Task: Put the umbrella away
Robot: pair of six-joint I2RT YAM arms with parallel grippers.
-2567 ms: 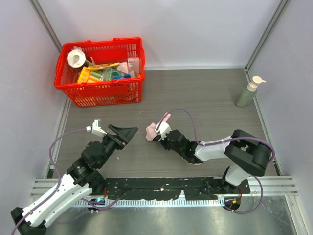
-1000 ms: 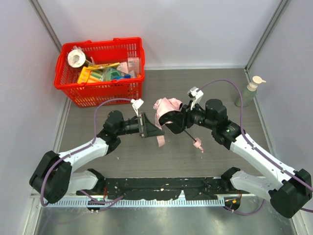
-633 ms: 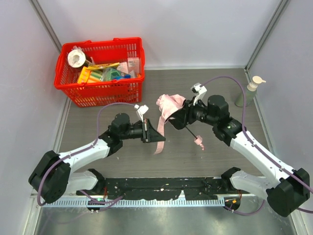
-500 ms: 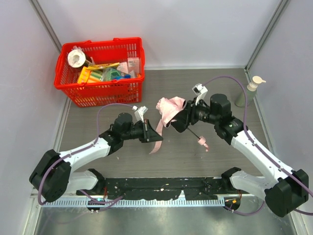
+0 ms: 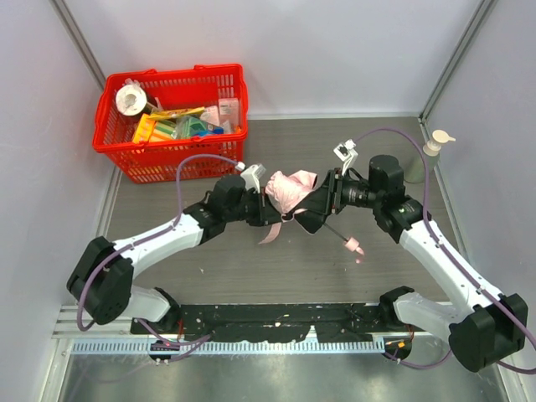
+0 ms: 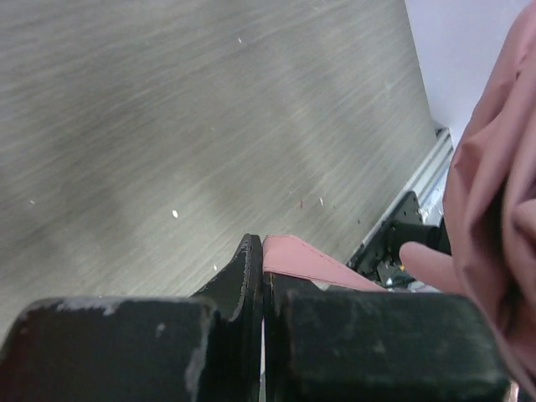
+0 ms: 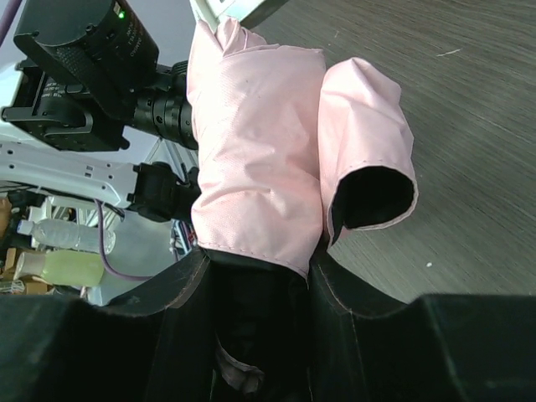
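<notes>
The umbrella (image 5: 289, 188) is a crumpled pale pink bundle held above the middle of the table. Its thin black shaft (image 5: 337, 231) slants down to the right and ends in a small pink handle (image 5: 353, 245). My right gripper (image 5: 306, 208) is shut on the bundle; in the right wrist view black fabric (image 7: 251, 151) fills the gap between its jaws (image 7: 260, 260). My left gripper (image 5: 275, 214) comes in from the left, shut on the pink strap (image 6: 310, 260), whose end (image 5: 272, 231) hangs below. In the left wrist view its jaws (image 6: 261, 251) meet tightly.
A red plastic basket (image 5: 172, 159) with several items stands at the back left. A pump bottle (image 5: 423, 159) stands at the right wall. Grey walls close in the table on three sides, and a black rail (image 5: 276, 322) runs along the near edge.
My left gripper has closed on the hanging strap and moved right, up to the bundle. My right arm has shifted the umbrella slightly right and lifted it.
</notes>
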